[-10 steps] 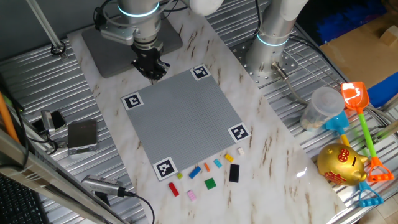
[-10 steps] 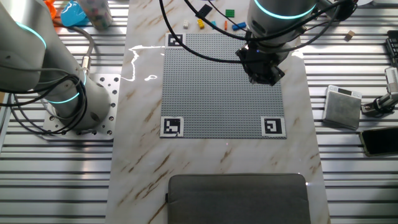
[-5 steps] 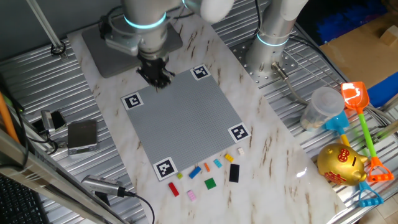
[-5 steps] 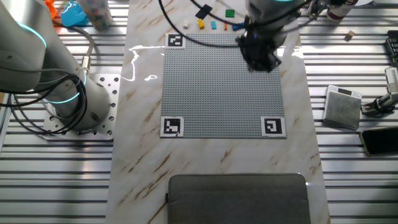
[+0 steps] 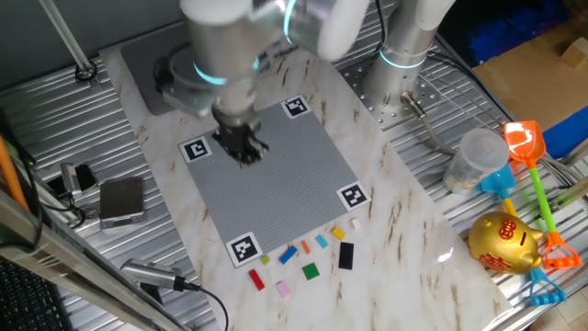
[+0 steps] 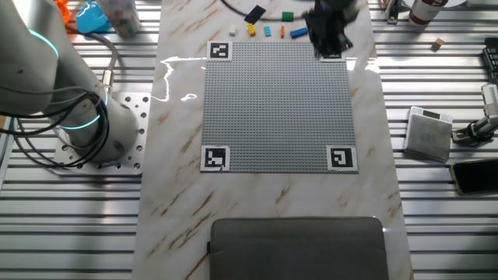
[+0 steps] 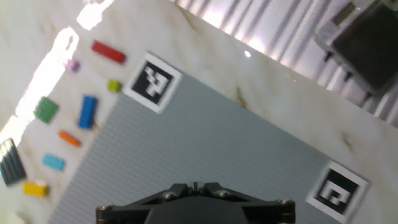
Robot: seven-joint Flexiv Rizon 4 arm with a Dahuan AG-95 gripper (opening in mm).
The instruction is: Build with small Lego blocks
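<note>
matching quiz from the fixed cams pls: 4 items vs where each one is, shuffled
Items:
1. gripper
2. black brick
3. red brick
4. gold piggy bank

Places:
A. on the ribbed metal tabletop, off the marble
B. over the grey baseplate
C. on the marble, right beside the pink brick
D. on the marble, right beside the green brick

Pairs: 1-B, 2-D, 3-C, 4-A

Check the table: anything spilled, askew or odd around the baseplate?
Nothing stands out. The baseplate lies flat on the marble, studs bare, with a marker at each corner. The Lego blocks lie loose in a cluster off one edge, none on the plate. The gripper hangs over the plate; it is closed.
</note>
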